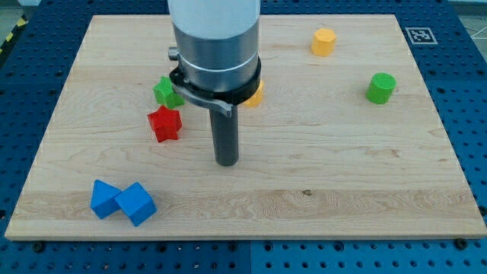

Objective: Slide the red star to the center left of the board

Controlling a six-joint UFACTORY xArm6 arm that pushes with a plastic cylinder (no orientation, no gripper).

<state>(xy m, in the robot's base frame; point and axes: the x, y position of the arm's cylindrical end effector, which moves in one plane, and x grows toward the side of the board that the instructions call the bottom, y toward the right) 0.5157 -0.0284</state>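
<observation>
The red star (pixel 164 123) lies on the wooden board (pixel 319 190), left of centre. My tip (pixel 226 162) rests on the board to the right of the red star and a little lower, with a clear gap between them. A green star (pixel 167 92) sits just above the red star, close to it. The arm's grey body hides part of the board above the tip.
A yellow block (pixel 254 95) is partly hidden behind the arm. A yellow hexagon (pixel 323 41) is at the top right. A green cylinder (pixel 381 87) is at the right. Two blue blocks (pixel 104 199) (pixel 137 203) sit touching at the bottom left.
</observation>
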